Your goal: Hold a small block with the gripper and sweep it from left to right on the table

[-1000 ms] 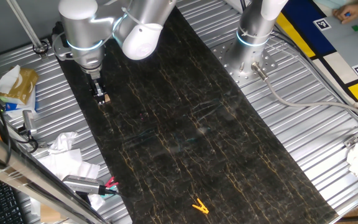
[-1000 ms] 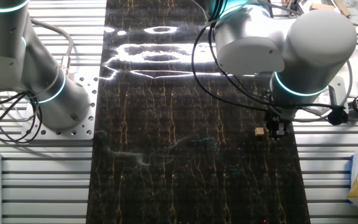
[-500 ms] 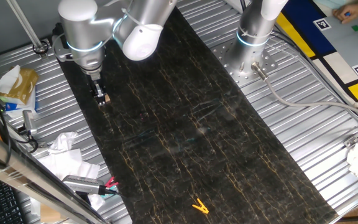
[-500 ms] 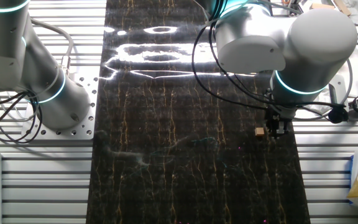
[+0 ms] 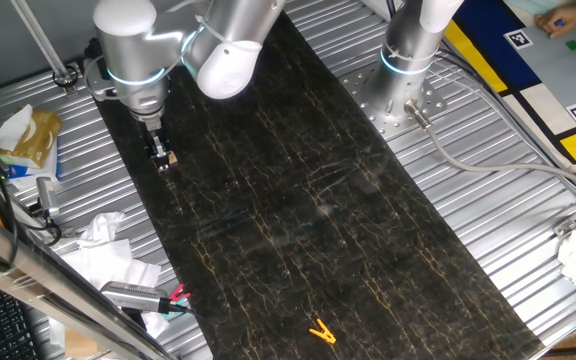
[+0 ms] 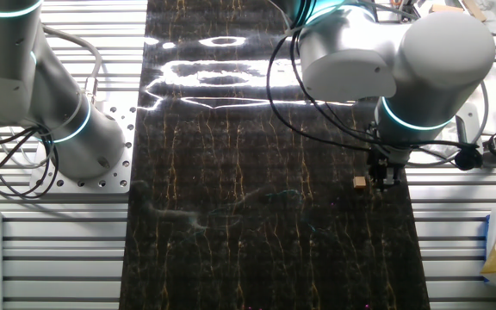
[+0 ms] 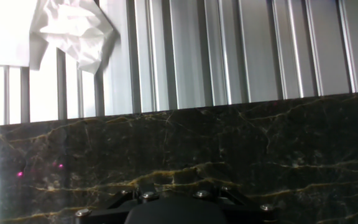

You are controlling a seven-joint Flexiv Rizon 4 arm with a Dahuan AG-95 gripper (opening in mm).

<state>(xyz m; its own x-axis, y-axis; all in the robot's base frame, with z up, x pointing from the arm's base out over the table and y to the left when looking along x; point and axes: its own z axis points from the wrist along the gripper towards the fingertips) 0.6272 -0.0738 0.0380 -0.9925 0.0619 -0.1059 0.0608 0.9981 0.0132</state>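
The worktop (image 5: 298, 220) was a dark, polished, marble-like slab with thin gold veins, glossy enough to throw back white glare in the other fixed view. Ribbed, bright bare metal (image 5: 528, 230) lay around it. The arm (image 6: 420, 60) had a smooth, satin silver-grey shell with a glowing blue ring. The tool (image 5: 160, 150) looked matt black. The small block (image 6: 360, 182) looked like pale, unvarnished wood. Crumpled white paper (image 5: 103, 240) lay on the ribbed metal, and the clip (image 5: 320, 331) looked like yellow plastic.
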